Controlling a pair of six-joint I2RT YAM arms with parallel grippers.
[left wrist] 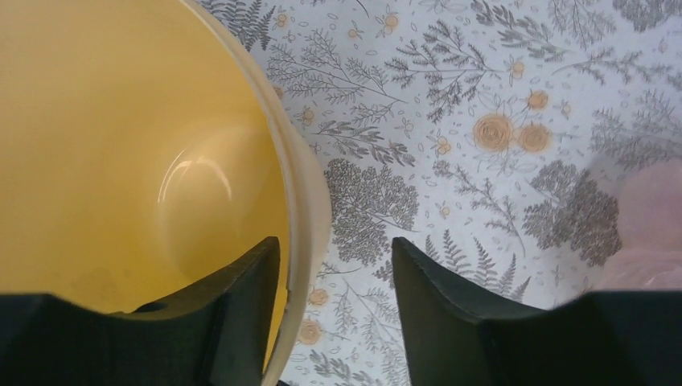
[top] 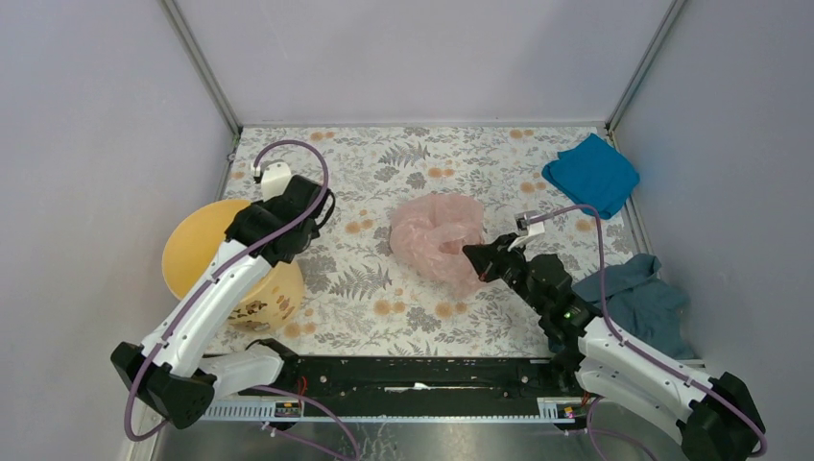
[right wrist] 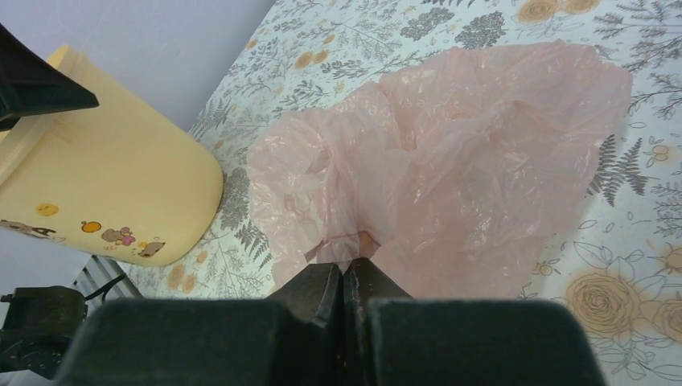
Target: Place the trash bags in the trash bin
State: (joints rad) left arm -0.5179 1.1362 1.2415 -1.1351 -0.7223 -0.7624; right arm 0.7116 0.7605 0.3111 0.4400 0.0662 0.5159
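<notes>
One bag (top: 437, 233), one bin (top: 278, 290), two cloths (top: 591, 174) (top: 645, 300)

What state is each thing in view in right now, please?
trash bag: crumpled, edge pinched.
trash bin: upright, nothing visible inside.
left gripper: jaws open astride the bin's rim.
right gripper: jaws shut on the trash bag.
blue cloth: folded.
teal cloth: crumpled.

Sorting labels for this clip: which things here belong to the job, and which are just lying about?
Job: pink trash bag, pinched in the right claw; yellow trash bin.
Lying about: bright blue cloth; dark teal cloth.
</notes>
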